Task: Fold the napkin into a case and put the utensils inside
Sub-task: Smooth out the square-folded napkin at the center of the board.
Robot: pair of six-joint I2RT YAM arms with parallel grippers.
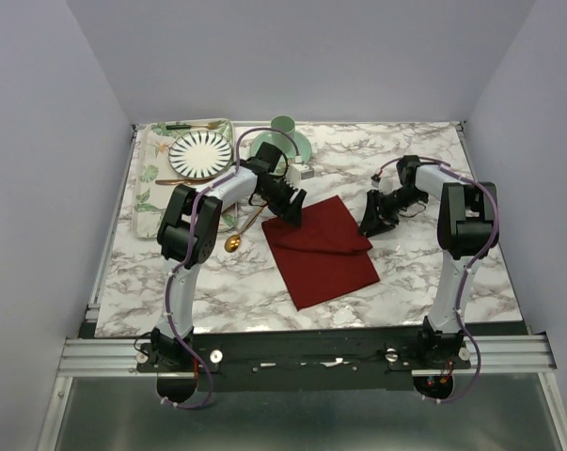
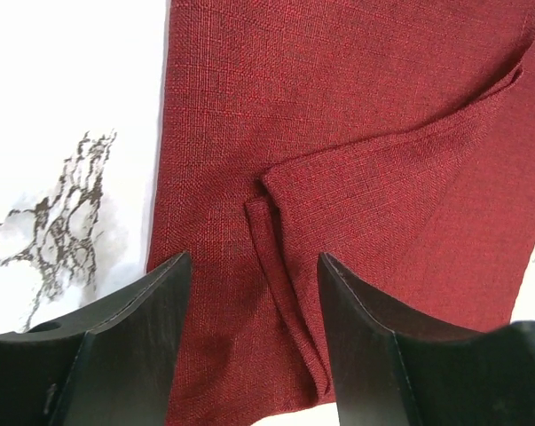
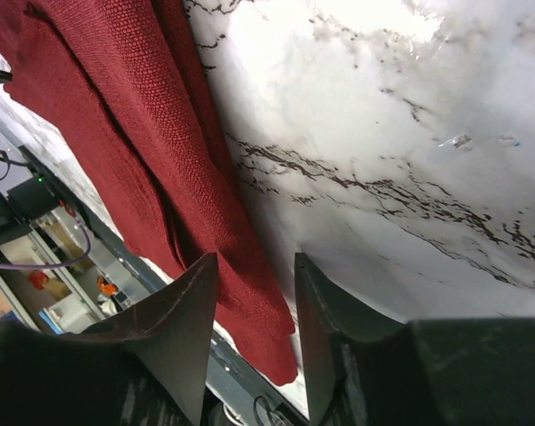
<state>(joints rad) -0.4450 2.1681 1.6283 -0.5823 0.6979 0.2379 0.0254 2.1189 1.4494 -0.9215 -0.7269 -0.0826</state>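
**Napkin lying half-folded, spoon waiting outside it**

The left claw [image 2: 254,262] is hovering with its jaws apart over a loose turned-over flap of the napkin [image 2: 356,133], clamping nothing. The right claw [image 3: 255,262] is standing apart too at the cloth's opposite corner, the edge running beside one finger. The napkin is lying mid-tabletop [image 1: 433,272] with one flap folded across, not yet a narrow case, so I judge most of the folding and all the loading are waiting. The gold spoon [image 1: 233,242] is lying just left of the cloth; the knife may be beside it, but the view is too small to tell. Bare marble is lying open on the near and right sides, while the plate [image 1: 200,153] and cup [image 1: 283,132] are crowding the far left.
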